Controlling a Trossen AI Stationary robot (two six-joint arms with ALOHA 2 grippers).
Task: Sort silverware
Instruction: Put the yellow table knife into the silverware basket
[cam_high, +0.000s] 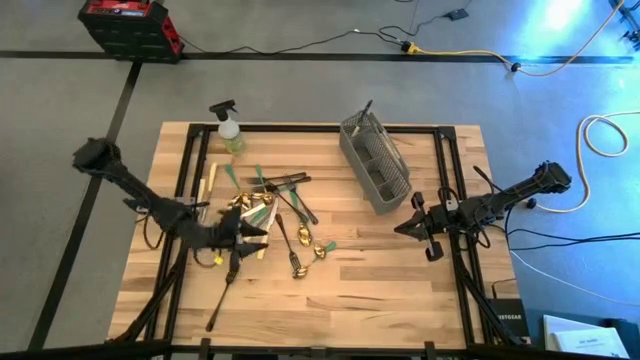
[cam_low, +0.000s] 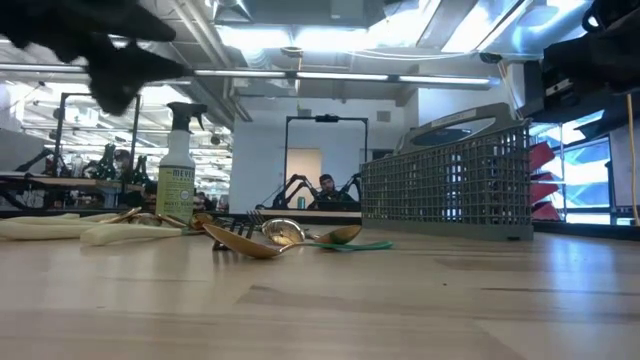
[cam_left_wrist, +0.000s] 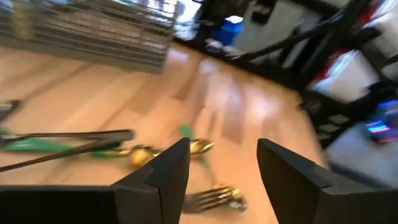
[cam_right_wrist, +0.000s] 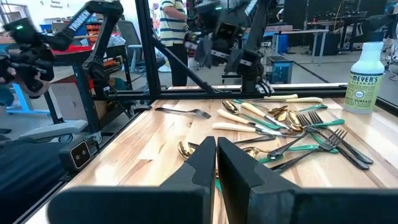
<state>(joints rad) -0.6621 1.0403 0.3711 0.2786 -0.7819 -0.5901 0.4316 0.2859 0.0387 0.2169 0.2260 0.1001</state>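
The silverware lies in a loose pile left of the table's middle: gold spoons, green-handled pieces, dark forks and cream-handled ones. One dark fork lies apart toward the near left. My left gripper hangs open just above the pile's near-left side, with nothing between its fingers. My right gripper is shut and empty, held above the table to the right of the pile, pointing at it.
A grey mesh caddy stands at the far middle, right of the pile. A spray bottle stands at the far left edge. Bare wood stretches along the near middle and right. A person stands beyond the table.
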